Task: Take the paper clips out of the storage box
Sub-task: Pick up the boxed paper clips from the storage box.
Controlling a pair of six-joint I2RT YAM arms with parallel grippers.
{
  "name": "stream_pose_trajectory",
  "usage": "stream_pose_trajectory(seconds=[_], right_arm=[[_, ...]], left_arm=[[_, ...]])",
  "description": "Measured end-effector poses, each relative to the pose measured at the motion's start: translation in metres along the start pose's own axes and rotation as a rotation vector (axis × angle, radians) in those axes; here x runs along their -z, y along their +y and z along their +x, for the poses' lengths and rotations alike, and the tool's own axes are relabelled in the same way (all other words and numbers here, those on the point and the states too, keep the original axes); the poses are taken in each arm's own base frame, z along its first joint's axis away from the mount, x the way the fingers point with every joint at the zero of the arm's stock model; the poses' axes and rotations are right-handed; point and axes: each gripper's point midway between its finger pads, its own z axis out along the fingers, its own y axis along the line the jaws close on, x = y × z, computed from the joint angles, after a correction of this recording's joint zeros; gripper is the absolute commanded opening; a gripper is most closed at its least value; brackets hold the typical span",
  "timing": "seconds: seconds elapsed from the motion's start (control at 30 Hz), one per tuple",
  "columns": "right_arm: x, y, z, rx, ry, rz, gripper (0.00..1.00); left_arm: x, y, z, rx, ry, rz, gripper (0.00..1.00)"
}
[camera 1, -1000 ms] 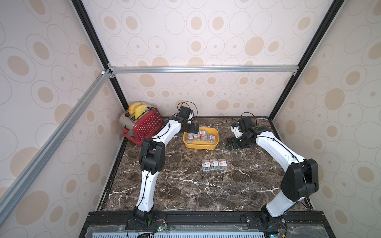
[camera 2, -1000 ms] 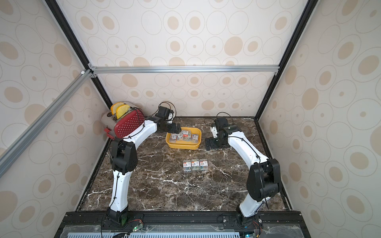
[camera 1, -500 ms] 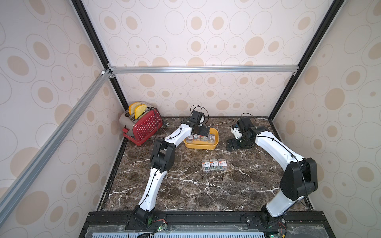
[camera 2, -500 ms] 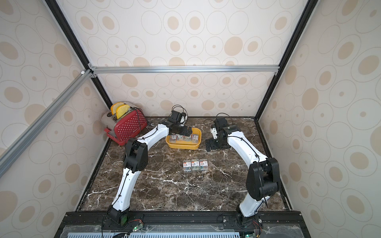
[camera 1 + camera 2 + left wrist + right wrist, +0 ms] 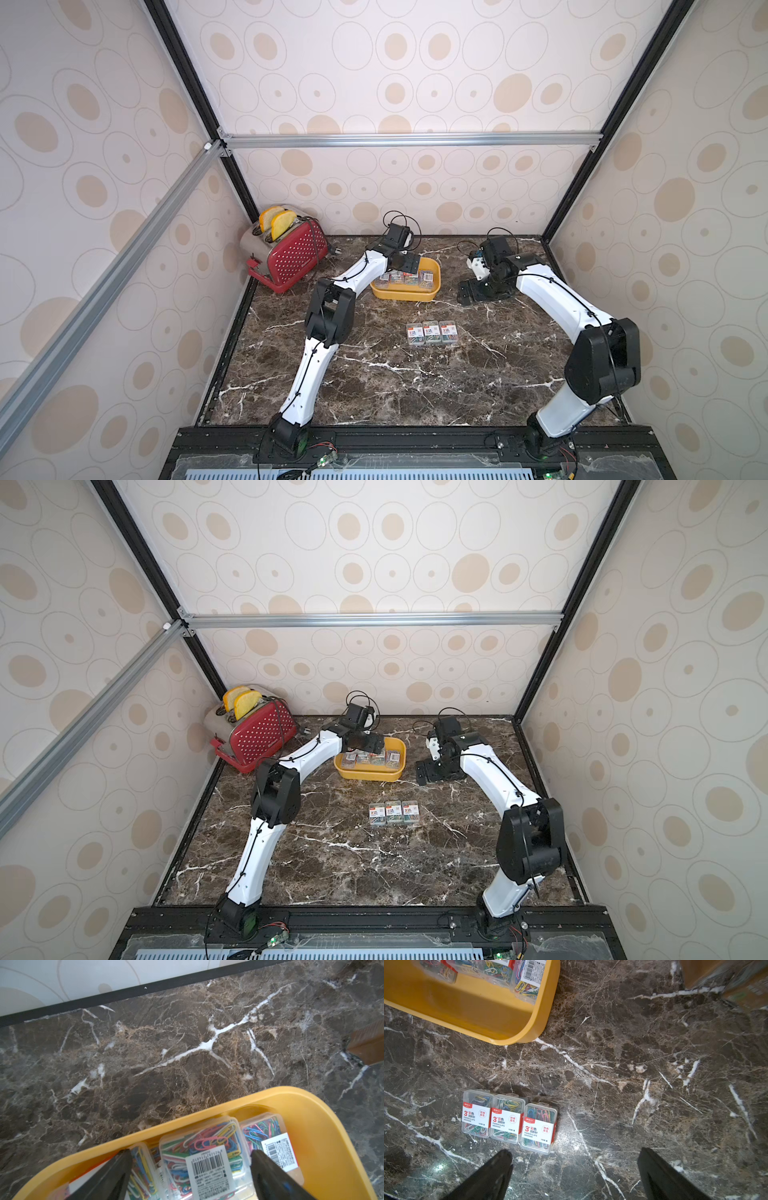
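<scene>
We note the bench (image 5: 374, 374): a glossy dark brown marble slab with white veins. In its back left corner stands the red toaster (image 5: 291, 253), with a white-dotted side, metal ends and two yellow slices (image 5: 278, 222) upright in its slots. Near the back edge, mid-width, sits the storage box (image 5: 370, 774), a shallow tub of smooth yellow plastic with rounded corners.

The left gripper (image 5: 189, 1154) is inside the tub. Its black tapered fingers are spread wide either side of one box of the paper clips (image 5: 201, 1142) and are not clamping it. The right gripper (image 5: 575, 1151) is equally wide, holds nothing and is over bare marble.

The clip boxes are clear, rectangular and labelled. Several lie in the tub, and three more (image 5: 432, 332) lie in a touching row mid-bench.
</scene>
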Motion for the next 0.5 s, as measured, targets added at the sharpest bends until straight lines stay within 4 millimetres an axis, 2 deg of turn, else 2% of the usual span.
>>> stream_pose_trajectory(seconds=[0.3, 0.5], right_arm=[[0.000, 0.001, 0.001, 0.001, 0.002, -0.010, 1.00], [-0.002, -0.002, 0.003, -0.008, 0.009, -0.014, 1.00]], left_arm=[[-0.001, -0.017, 0.003, -0.024, -0.001, 0.013, 0.95], [-0.005, -0.024, 0.017, -0.033, 0.040, 0.019, 0.94]])
